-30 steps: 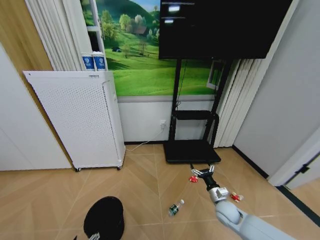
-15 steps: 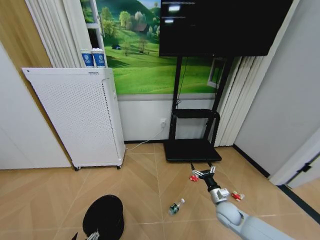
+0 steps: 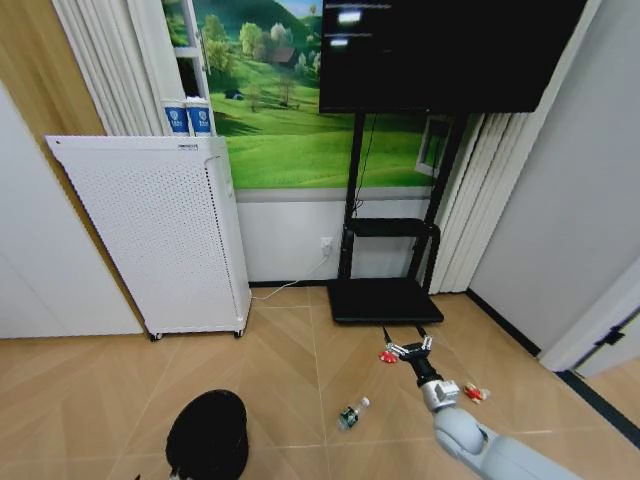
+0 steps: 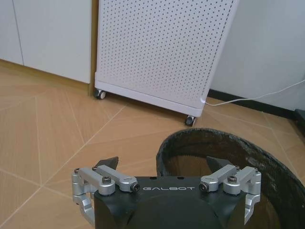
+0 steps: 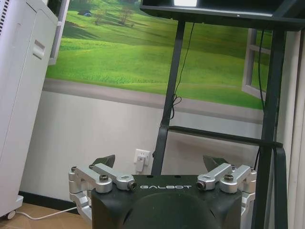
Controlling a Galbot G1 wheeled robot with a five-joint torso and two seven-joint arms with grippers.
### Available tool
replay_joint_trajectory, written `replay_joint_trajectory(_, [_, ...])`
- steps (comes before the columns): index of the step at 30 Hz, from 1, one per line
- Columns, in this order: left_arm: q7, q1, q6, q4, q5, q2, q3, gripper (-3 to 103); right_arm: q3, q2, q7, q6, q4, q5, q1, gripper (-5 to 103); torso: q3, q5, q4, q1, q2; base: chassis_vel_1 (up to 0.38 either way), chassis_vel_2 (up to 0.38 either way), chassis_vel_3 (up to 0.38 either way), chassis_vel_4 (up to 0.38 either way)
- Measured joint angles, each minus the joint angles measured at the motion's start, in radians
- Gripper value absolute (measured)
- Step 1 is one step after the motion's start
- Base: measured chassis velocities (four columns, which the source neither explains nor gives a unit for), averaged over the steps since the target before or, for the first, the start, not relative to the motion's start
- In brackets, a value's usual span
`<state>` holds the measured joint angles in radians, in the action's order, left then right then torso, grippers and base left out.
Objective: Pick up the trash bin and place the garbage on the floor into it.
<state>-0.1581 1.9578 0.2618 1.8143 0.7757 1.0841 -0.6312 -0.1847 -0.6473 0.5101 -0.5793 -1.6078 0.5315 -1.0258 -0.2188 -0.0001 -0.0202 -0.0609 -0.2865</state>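
**Litter on the floor, bin at the left tool: handling and counts**

Head view. The right tool [image 3: 411, 349] is stretched out low over the parquet floor [image 3: 290, 350], fingers spread and grasping nothing. One crumpled red-and-white wrapper [image 3: 387, 356] lies just beside its left fingertip; a second wrapper [image 3: 474, 393] lies behind the tool, beside the wrist; the small clear bottle with green label [image 3: 350, 413] lies on the tool's left, nearer the robot. Count: two wrappers, one bottle, one trash bin [image 3: 208, 436]. The bin, round and black, sits at the lower left, well apart from all three pieces. Judged light throughout: the wrappers soft and crushable, best pinched across the bulk; the bottle smooth and liable to roll, best taken across its body.

Left wrist view. The left tool [image 4: 167, 175] is released, and the bin's rim [image 4: 190, 143] lies just ahead of it, one fingertip over the dark interior. The wall looks thin and stiff; a pinch over the rim seems suitable. A white perforated cabinet [image 4: 162, 47] stands beyond.

Right wrist view. The right tool [image 5: 159, 168] stands open, facing the black TV stand [image 5: 267, 119].
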Motion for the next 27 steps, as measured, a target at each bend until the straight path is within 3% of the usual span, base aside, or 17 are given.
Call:
replay_joint_trajectory(15, [0.043, -0.057, 0.001, -0.098, 0.048, -0.03, -0.014, 100, 0.01, -0.008, -0.005, -0.014, 0.022, -0.006, -0.02, 100, -0.002, 0.0, 0.0002, -0.001, -0.004, 0.0, 0.0, 0.0, 0.0])
replay_joint_trajectory(27, [0.076, -0.2, -0.006, -0.182, 0.099, -0.09, 0.002, 100, 0.015, -0.012, -0.003, -0.019, 0.013, -0.013, -0.047, 100, -0.003, 0.0, 0.0002, -0.002, -0.005, 0.0, 0.0, 0.0, 0.0])
